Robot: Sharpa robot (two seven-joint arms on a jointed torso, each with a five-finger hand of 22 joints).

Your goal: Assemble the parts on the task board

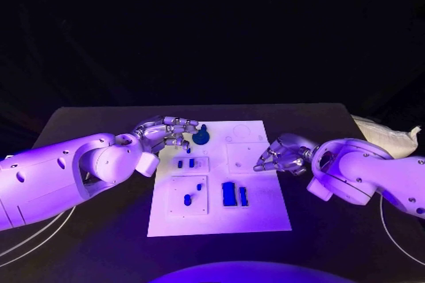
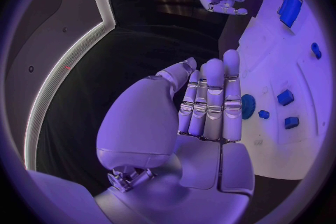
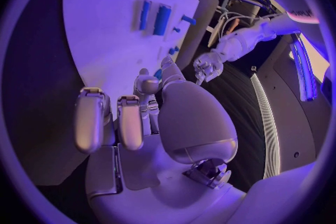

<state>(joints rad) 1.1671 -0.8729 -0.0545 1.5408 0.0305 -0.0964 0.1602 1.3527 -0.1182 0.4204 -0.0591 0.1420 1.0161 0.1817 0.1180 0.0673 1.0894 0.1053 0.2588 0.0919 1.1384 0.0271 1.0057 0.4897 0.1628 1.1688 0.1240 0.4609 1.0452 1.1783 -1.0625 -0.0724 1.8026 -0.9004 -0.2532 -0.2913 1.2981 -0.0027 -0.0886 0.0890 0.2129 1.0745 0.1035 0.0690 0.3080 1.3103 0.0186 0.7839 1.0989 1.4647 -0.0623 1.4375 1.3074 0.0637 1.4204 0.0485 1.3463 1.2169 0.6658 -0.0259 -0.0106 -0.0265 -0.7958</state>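
Task board [image 1: 257,203] flat at the centre of the black table [image 1: 106,120]. Left hand [image 1: 170,133] over the board's far left corner, fingers partly curled, nothing gripped; round blue part [image 1: 201,136] just beside the fingertips. Right hand [image 1: 282,156] at the board's right edge, fingers curled inward, holding nothing. Two small blue parts [image 1: 185,164] side by side in a recess left of centre. Two upright blue blocks [image 1: 234,194] nearer the robot, close together.
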